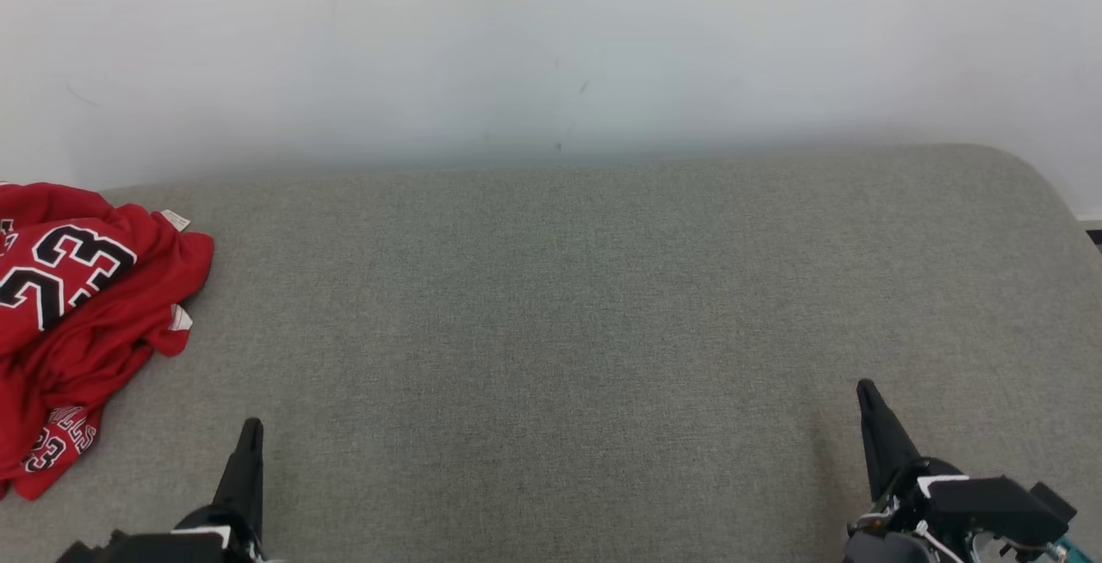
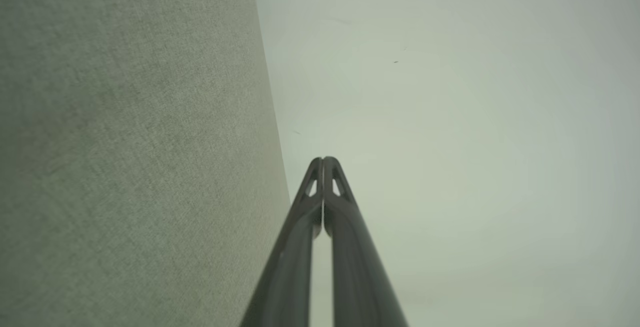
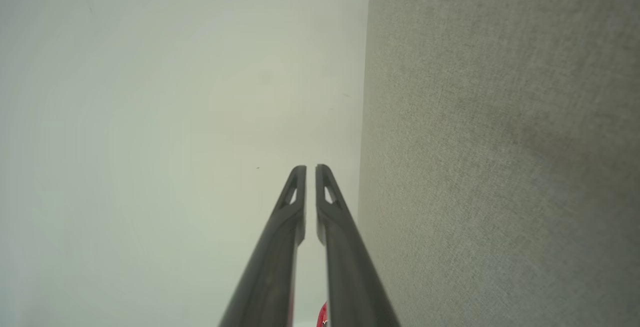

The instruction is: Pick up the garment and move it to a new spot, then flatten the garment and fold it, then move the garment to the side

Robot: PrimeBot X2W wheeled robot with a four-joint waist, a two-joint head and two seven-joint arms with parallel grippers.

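Note:
The garment (image 1: 77, 313) is a red jersey with black-and-white "23" numbers, lying crumpled at the far left of the grey upholstered surface (image 1: 560, 305), partly cut off by the frame edge. My left gripper (image 1: 250, 427) sits at the lower left, just right of the garment's lower end, shut with nothing in it. At the lower right my right gripper (image 1: 863, 388) is shut and empty, far from the garment. The left wrist view has its gripper (image 2: 323, 159) with tips pressed together. In the right wrist view the gripper (image 3: 310, 167) holds nothing, and a sliver of red (image 3: 322, 314) peeks between the fingers.
A pale wall (image 1: 551, 46) rises directly behind the grey surface. The surface's right end curves down at a rounded corner (image 1: 1033, 176). Bare grey fabric stretches between the two grippers.

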